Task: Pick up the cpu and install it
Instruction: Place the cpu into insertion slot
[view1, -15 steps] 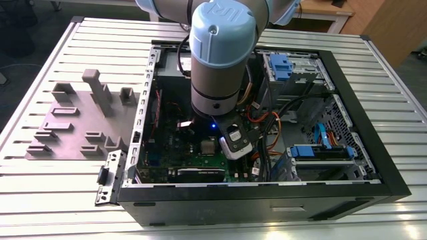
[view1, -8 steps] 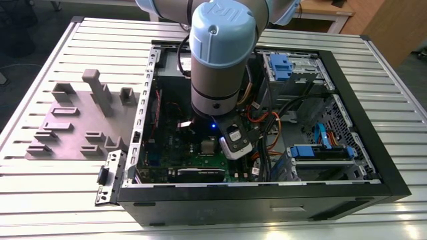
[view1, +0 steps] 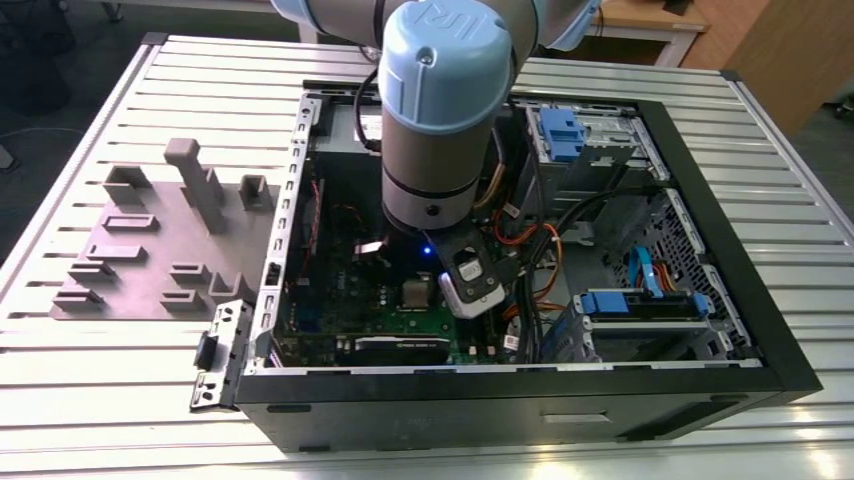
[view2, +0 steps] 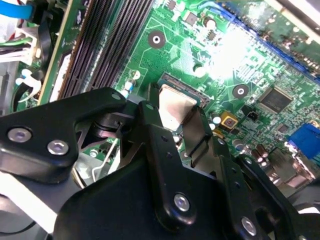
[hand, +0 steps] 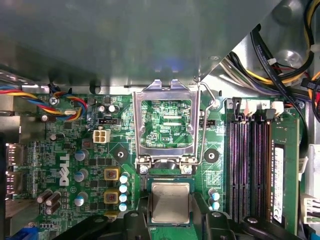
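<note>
The gripper (view2: 174, 114) is clamping the cpu (hand: 170, 201) by two opposite edges, holding it just over the socket, beside the raised steel frame (hand: 165, 92) on the green board (hand: 75, 165). The chip is looking light, stiff and flat. Its brushed metal lid is probably slick and its underside fragile, so I am judging the thin rim the safest hold.

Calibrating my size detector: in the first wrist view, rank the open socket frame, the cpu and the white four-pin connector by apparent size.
1. open socket frame
2. cpu, possibly nearer the camera, yet clearly smaller
3. white four-pin connector
</note>
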